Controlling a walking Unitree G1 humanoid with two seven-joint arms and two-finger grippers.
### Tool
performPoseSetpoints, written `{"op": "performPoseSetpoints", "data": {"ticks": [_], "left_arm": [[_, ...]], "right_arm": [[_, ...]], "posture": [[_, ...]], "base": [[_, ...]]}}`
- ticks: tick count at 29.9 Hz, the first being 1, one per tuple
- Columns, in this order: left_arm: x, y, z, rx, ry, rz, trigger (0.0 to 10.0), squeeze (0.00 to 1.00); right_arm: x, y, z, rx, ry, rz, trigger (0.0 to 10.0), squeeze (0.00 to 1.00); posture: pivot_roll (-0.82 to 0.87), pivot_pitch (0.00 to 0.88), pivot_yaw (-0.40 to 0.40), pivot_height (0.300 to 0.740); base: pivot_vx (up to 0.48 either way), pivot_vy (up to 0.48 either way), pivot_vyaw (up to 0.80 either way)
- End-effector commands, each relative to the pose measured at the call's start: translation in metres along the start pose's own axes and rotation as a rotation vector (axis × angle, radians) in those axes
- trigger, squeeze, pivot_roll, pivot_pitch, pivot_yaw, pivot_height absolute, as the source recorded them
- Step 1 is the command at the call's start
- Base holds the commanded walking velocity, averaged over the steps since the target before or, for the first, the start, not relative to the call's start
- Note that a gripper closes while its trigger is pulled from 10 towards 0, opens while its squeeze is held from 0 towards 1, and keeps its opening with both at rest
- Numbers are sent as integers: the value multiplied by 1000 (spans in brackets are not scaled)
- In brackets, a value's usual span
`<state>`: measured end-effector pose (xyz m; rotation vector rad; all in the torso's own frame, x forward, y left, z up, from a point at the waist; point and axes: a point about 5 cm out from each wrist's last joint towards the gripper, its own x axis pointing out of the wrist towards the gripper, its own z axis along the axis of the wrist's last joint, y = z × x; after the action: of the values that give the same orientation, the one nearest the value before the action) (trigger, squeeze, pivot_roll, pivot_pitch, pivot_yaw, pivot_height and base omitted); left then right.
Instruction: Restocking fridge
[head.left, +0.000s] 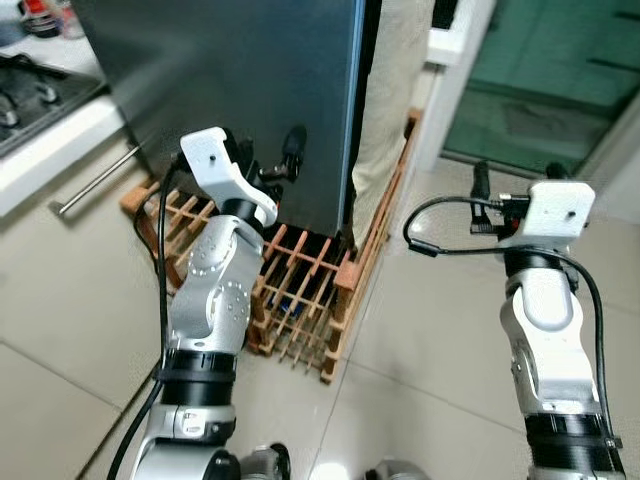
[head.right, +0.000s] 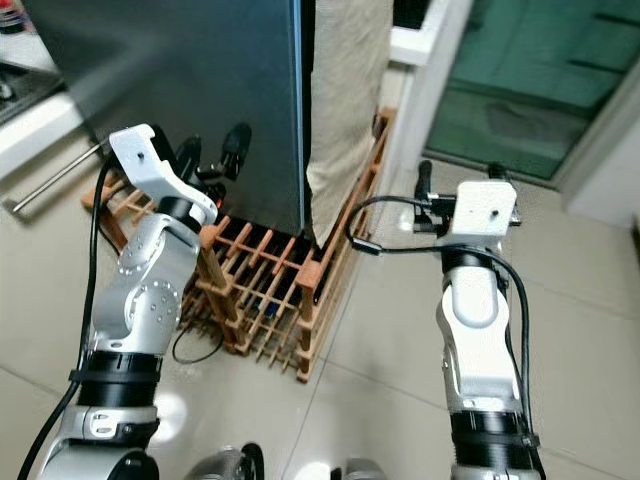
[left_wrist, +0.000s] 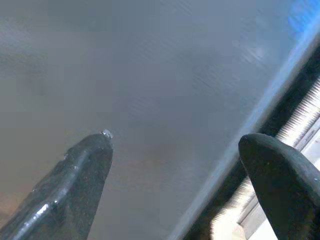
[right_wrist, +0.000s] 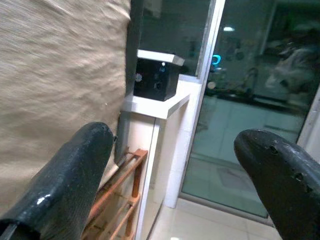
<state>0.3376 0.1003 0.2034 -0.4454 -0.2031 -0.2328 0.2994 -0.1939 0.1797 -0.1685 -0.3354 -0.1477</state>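
Right against the fridge (head.left: 250, 100) door, left gripper (left_wrist: 175, 165) gapes empty; right gripper (right_wrist: 175, 165) too, beside what's probably beige cloth (head.right: 345, 100), wooden rack (head.left: 310, 290) underneath.

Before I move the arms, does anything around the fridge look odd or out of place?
The fridge stands on a wooden slatted rack instead of the floor, and a beige cloth hangs along its right side. Nothing looks spilled or broken. The left gripper is up at the door; the right gripper is beside the cloth.
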Motion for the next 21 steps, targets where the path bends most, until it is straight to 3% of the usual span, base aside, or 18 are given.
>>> {"op": "performPoseSetpoints", "data": {"ticks": [1, 7, 14, 21], "left_arm": [[1, -4, -2, 9, 3, -3, 10000, 0], [3, -13, 0, 26, -16, -32, 10000, 0], [18, -12, -14, 95, 42, 16, 10000, 0], [21, -11, -17, 135, 56, 10, 10000, 0]], "right_arm": [[-2, -5, -4, -5, 11, -6, 10000, 0], [-2, -4, -5, -12, 12, -6, 10000, 0], [0, -4, -7, -14, 13, -8, 10000, 0], [-3, -9, -8, -17, 18, -33, 10000, 0]], "posture": [[-189, 66, 26, 740], [-188, 62, 25, 740], [-192, 51, 30, 740], [-200, 49, 39, 740]], "base": [[0, -480, 706], [0, -480, 696], [0, -468, 628], [0, 0, 87]]}}
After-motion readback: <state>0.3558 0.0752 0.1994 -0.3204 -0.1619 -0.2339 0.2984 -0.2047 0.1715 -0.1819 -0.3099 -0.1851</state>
